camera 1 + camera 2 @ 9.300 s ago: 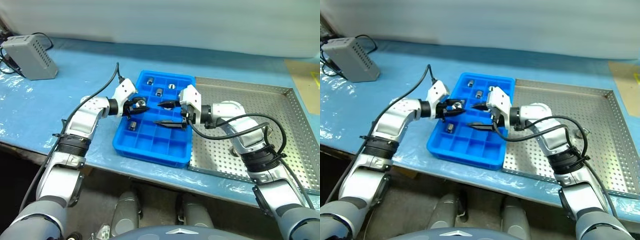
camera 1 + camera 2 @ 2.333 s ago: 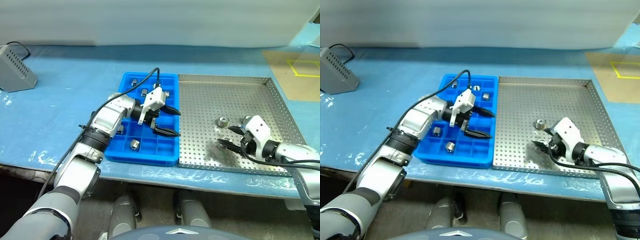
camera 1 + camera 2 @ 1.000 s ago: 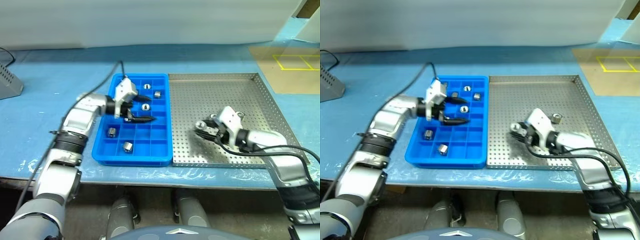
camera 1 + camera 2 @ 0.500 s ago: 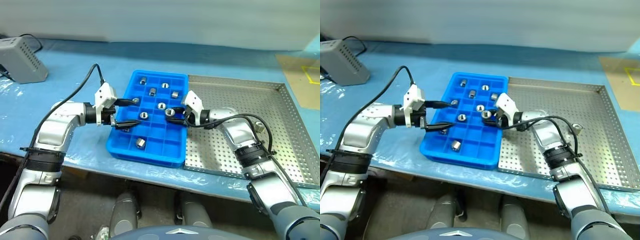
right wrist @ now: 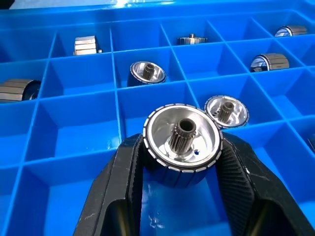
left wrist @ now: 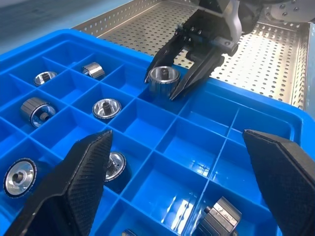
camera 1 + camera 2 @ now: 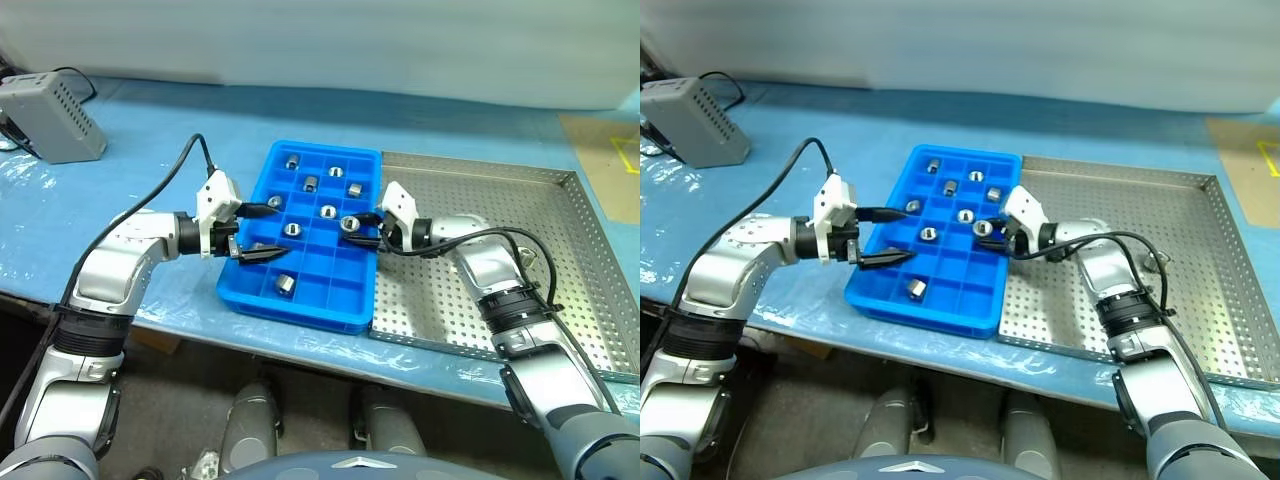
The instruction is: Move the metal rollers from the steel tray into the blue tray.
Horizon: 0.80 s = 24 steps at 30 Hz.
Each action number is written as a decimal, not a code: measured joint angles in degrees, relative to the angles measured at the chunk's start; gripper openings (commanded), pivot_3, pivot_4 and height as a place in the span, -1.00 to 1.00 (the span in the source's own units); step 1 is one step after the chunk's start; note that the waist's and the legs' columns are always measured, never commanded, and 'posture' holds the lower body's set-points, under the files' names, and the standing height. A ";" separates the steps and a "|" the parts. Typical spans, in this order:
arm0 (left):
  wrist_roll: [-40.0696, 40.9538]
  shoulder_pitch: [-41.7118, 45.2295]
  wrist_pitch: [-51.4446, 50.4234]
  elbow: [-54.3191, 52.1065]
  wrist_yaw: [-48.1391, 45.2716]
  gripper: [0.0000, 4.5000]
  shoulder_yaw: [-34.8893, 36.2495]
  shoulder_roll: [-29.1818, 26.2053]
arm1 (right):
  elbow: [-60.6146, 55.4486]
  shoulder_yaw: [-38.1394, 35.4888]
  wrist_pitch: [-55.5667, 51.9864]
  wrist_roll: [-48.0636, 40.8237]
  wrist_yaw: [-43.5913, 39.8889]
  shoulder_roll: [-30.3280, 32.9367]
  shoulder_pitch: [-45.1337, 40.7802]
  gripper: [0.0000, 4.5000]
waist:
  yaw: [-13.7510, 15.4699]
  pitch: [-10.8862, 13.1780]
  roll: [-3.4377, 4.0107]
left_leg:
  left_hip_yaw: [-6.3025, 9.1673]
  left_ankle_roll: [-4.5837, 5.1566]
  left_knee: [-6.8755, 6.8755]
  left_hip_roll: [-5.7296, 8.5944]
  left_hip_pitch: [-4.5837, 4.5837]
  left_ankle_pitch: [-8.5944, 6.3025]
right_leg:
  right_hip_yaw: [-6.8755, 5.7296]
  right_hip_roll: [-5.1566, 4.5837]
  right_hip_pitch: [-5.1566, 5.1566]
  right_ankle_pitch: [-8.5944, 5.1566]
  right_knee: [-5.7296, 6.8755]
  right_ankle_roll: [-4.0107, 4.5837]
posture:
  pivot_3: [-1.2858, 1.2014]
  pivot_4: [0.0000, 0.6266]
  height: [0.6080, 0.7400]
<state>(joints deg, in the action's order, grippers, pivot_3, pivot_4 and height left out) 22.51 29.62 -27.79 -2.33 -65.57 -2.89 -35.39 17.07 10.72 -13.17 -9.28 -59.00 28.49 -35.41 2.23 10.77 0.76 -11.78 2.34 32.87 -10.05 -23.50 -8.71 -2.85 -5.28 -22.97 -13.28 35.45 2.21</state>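
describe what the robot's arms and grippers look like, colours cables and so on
Both arms are silver-grey metal segments with black ribbed joint bands. Each wrist carries a small white housing. The left gripper and right gripper each have two black, tapered fingers with a finely textured surface. A black cable loops loosely along the outside of each arm.

Blue tray (image 7: 262, 292): near compartments open; rollers (image 7: 312, 183) fill far cells; left gripper (image 7: 258, 232) spans its left edge.

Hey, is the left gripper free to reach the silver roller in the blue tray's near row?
Probably yes. The left gripper hangs open over the blue compartment tray, and that shiny silver roller lies uncovered close beside it. The right gripper, holding another roller, stays farther off.
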 measured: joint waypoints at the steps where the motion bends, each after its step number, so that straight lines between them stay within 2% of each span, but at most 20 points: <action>1: 0.00 0.47 0.13 0.60 -0.21 1.00 -0.22 0.38 | -1.09 -0.51 -0.15 -0.24 0.08 0.55 0.88 -0.24 | 0.07 0.00 0.00 | 0.00 0.00 0.00 0.00 0.00 0.00 | 0.00 0.00 0.01 0.00 0.00 0.00 | -0.13 -0.52 1.00; 3: -0.05 1.37 0.46 1.56 -0.34 1.00 -0.74 0.78 | -2.20 -1.16 -0.68 -0.49 0.60 0.63 1.74 -0.24 | -0.03 -0.01 -0.01 | 0.00 0.00 0.00 0.00 0.02 0.01 | 0.01 0.00 0.01 0.00 0.01 0.00 | -0.13 -0.52 1.00; 8: -0.86 3.67 2.04 4.58 -1.40 1.00 -2.30 1.16 | -3.16 -2.09 -1.77 -0.62 3.59 0.28 2.55 0.47 | -0.40 -0.01 -0.01 | 0.00 -0.05 -0.01 -0.02 0.11 0.03 | 0.05 0.04 0.03 0.00 0.05 0.00 | -0.16 -0.52 1.00; 18: -1.38 4.68 4.15 7.49 -3.04 1.00 -3.94 2.71 | -8.84 -4.65 -4.93 -2.35 6.79 0.92 6.51 0.47 | -0.98 -0.01 -0.02 | -0.01 -0.02 -0.12 0.05 0.03 0.02 | 0.07 0.03 0.01 -0.01 -0.10 0.01 | -0.19 -0.52 1.00; 24: -1.60 5.33 5.29 8.95 -3.10 1.00 -4.18 4.16 | -9.69 -10.27 -5.87 -2.88 7.20 7.86 11.29 0.47 | -1.38 -0.01 -0.02 | -0.01 -0.02 -0.13 0.05 0.04 0.02 | 0.09 0.04 0.01 -0.01 -0.12 0.01 | -0.21 -0.52 1.00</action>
<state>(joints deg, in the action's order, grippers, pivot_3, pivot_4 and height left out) 20.90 34.95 -22.51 6.62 -68.68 -7.08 -31.23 7.37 0.45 -19.03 -12.16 -51.80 36.35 -24.12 0.85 10.76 0.74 -11.79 2.32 32.74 -10.00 -23.46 -8.69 -2.77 -5.25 -22.96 -13.29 35.33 2.22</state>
